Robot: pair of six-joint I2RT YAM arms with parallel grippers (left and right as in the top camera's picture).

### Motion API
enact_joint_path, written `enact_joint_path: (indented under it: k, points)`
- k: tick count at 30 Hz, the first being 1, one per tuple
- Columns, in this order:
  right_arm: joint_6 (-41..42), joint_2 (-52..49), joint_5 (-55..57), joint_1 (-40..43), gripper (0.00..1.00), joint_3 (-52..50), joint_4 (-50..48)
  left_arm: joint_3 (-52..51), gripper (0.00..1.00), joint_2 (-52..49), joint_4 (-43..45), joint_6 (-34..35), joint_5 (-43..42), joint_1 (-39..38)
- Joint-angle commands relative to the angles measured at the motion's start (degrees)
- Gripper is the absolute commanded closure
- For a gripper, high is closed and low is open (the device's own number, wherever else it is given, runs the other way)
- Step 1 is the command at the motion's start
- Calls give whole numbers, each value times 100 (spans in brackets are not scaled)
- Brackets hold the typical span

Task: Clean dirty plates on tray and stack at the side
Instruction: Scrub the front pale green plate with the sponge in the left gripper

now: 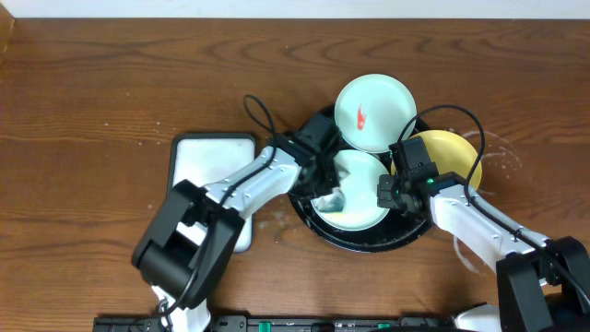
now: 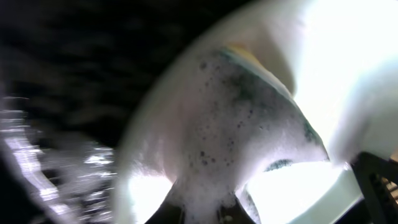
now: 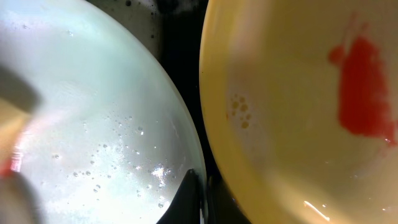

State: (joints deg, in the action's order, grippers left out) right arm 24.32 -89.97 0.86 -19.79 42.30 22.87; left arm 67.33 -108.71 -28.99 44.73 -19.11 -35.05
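Note:
A pale mint plate (image 1: 361, 195) lies wet in the black tray (image 1: 369, 242). My left gripper (image 1: 324, 187) is shut on a foamy sponge (image 1: 330, 200) and presses it on this plate; the sponge fills the left wrist view (image 2: 249, 130). My right gripper (image 1: 391, 191) is shut on the plate's right rim, seen in the right wrist view (image 3: 200, 193) on the wet plate (image 3: 93, 124). A second mint plate (image 1: 373, 112) with a red smear rests at the tray's back rim. The yellow plate (image 1: 450, 155), with a red smear (image 3: 364, 87), lies at the right.
A white rectangular tray (image 1: 214, 159) stands left of the black tray, partly under my left arm. Water drops lie on the wood by it (image 1: 269, 221) and right of the yellow plate (image 1: 502, 157). Cables loop over the black tray's back.

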Motion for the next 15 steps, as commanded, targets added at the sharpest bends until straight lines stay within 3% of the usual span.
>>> enact_joint_path:
  k: [1, 7, 15]
  points:
    - [-129, -103, 168, -55, 99, -52, 90, -328, 92, 61, -345, -142, 1099, 251]
    - [-129, -103, 170, -55, 99, -52, 120, -334, 92, 96, 223, -157, 1399, 140]
    - [-127, -103, 170, -55, 99, -52, 118, -334, 92, -278, 1185, 334, 966, -584]
